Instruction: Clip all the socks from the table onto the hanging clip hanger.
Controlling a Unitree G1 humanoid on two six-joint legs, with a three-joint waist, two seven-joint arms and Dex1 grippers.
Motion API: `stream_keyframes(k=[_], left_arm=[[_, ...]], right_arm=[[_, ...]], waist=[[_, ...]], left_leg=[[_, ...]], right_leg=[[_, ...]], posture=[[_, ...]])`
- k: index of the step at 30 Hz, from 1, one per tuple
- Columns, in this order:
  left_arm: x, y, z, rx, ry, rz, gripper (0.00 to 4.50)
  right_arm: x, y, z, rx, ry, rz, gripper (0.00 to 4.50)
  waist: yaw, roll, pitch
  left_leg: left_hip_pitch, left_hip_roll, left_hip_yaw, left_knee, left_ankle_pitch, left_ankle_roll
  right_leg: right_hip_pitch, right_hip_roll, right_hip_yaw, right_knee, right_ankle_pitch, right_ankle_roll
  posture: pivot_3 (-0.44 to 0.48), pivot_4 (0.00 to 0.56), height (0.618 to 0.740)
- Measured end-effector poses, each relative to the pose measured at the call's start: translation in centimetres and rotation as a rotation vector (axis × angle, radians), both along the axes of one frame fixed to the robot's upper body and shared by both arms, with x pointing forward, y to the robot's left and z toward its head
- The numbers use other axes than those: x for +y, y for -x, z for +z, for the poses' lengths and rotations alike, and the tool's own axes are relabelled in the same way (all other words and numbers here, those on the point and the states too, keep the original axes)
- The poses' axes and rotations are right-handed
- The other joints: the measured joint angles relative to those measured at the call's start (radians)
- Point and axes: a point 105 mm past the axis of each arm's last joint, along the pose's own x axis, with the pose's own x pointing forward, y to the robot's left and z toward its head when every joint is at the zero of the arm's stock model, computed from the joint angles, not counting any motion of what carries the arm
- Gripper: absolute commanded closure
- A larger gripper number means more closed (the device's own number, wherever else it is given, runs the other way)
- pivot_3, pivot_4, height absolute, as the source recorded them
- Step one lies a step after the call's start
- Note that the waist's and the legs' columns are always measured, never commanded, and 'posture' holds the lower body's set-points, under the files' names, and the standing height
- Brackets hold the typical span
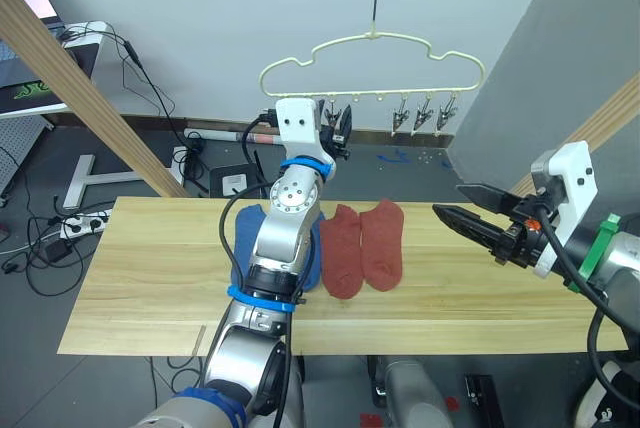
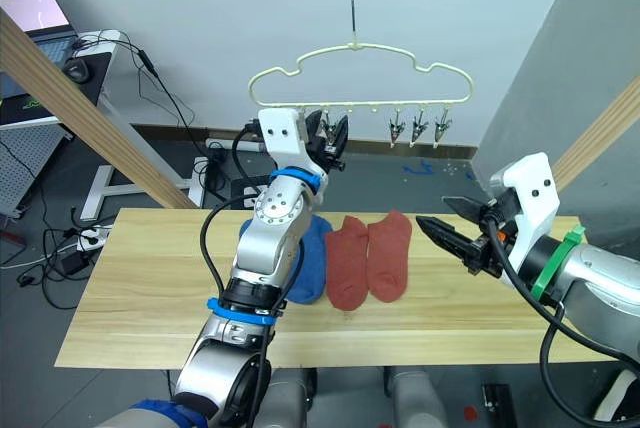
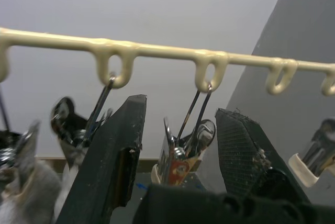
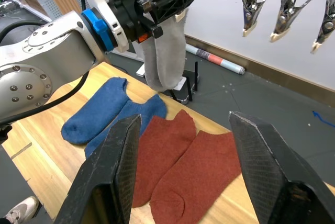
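The pale yellow clip hanger [image 1: 372, 66] hangs above the far edge of the table [image 1: 150, 278]. My left gripper [image 3: 180, 114] is raised to its lower bar and stands open, with one silver clip [image 3: 180, 156] between its fingers. A light grey sock [image 4: 165, 56] hangs just below that gripper, and grey fabric [image 3: 26, 192] shows beside it. Two blue socks [image 4: 94, 119] and two brick red socks [image 1: 362, 246] lie flat side by side mid-table. My right gripper [image 1: 447, 198] hovers open over the table, right of the red socks, holding nothing.
Three free clips [image 1: 422, 116] hang on the hanger's right part. Slanted wooden frame poles [image 1: 80, 88] [image 1: 600, 123] flank the table. A desk with a laptop [image 1: 30, 78] and floor cables [image 1: 80, 223] lie beyond the table's left end.
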Motion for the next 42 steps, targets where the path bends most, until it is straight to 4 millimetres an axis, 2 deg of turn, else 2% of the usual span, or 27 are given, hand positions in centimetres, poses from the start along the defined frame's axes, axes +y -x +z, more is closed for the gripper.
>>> stream_keyframes(k=[2, 6, 9, 16, 19, 26, 32, 37, 42], left_arm=[[-0.1, 0.0, -0.1, 0.001, 0.003, -0.003, 2.68], [-0.1, 0.0, 0.0, 0.000, 0.011, -0.004, 3.82], [-0.2, 0.0, 0.0, -0.003, 0.014, -0.005, 4.27], [-0.1, 0.0, 0.1, -0.004, 0.019, -0.010, 4.27], [-0.2, 0.1, 0.2, 0.012, 0.067, -0.066, 4.27], [1.4, 0.0, 0.7, 0.062, 0.184, -0.167, 4.27], [1.5, 0.0, 1.2, 0.099, 0.208, -0.211, 4.27], [1.1, 0.0, 1.5, 0.197, 0.238, -0.289, 4.28], [1.5, 0.2, 1.4, 0.310, 0.285, -0.345, 4.28]], right_arm=[[-0.1, 0.0, 0.0, -0.001, 0.000, -0.005, 1.68], [-0.1, 0.0, 0.0, -0.001, -0.002, -0.006, 1.68], [-0.1, 0.0, 0.1, -0.005, -0.001, -0.006, 1.68], [-0.1, 0.0, 0.2, -0.010, -0.001, -0.005, 1.68], [0.0, 0.0, 0.5, -0.020, -0.002, 0.000, 1.68], [0.8, -0.2, 0.2, -0.020, -0.022, 0.026, 1.68], [1.3, -0.5, -0.1, -0.027, -0.037, 0.028, 1.68], [1.0, -2.3, -2.1, 0.064, -0.021, -0.052, 0.04], [1.3, -4.6, -5.2, 0.126, 0.115, -0.105, 0.01]], waist=[[0.000, 0.000, 0.000], [0.000, 0.000, 0.000], [0.000, 0.000, 0.000], [0.000, 0.000, 0.000], [0.000, 0.000, 0.000], [0.001, 0.000, 0.000], [0.000, 0.000, 0.000], [0.000, 0.000, 0.000], [-0.005, 0.000, 0.000]], left_leg=[[0.000, 0.000, 0.000, 0.000, 0.000, 0.000], [0.000, 0.000, 0.000, 0.000, 0.000, 0.000], [0.000, 0.000, 0.000, 0.000, 0.000, 0.000], [0.000, 0.000, 0.000, 0.000, 0.000, 0.000], [0.000, 0.000, 0.000, 0.000, 0.000, 0.000], [-0.001, 0.000, -0.001, 0.000, 0.000, 0.000], [-0.001, 0.000, -0.001, 0.000, 0.000, 0.000], [-0.001, 0.000, -0.001, 0.001, 0.000, 0.000], [-0.001, 0.001, -0.002, 0.000, 0.000, 0.000]], right_leg=[[0.000, 0.000, 0.000, 0.000, 0.000, 0.000], [0.000, 0.000, 0.000, 0.000, 0.000, 0.000], [0.000, 0.000, 0.000, 0.000, 0.000, 0.000], [0.000, 0.000, 0.000, 0.000, 0.000, 0.000], [0.000, 0.000, 0.000, 0.000, 0.000, 0.000], [0.000, 0.000, -0.001, 0.000, 0.000, 0.000], [0.000, 0.000, -0.001, 0.000, 0.000, 0.000], [-0.001, 0.000, -0.001, 0.000, 0.000, 0.000], [-0.002, 0.000, -0.002, 0.001, 0.000, 0.000]], posture=[[-0.116, 0.307, 0.740], [-0.114, 0.308, 0.740], [-0.112, 0.308, 0.740], [-0.099, 0.307, 0.740], [-0.088, 0.304, 0.740], [-0.076, 0.294, 0.740], [-0.073, 0.284, 0.740], [-0.077, 0.283, 0.740], [-0.072, 0.279, 0.740]])
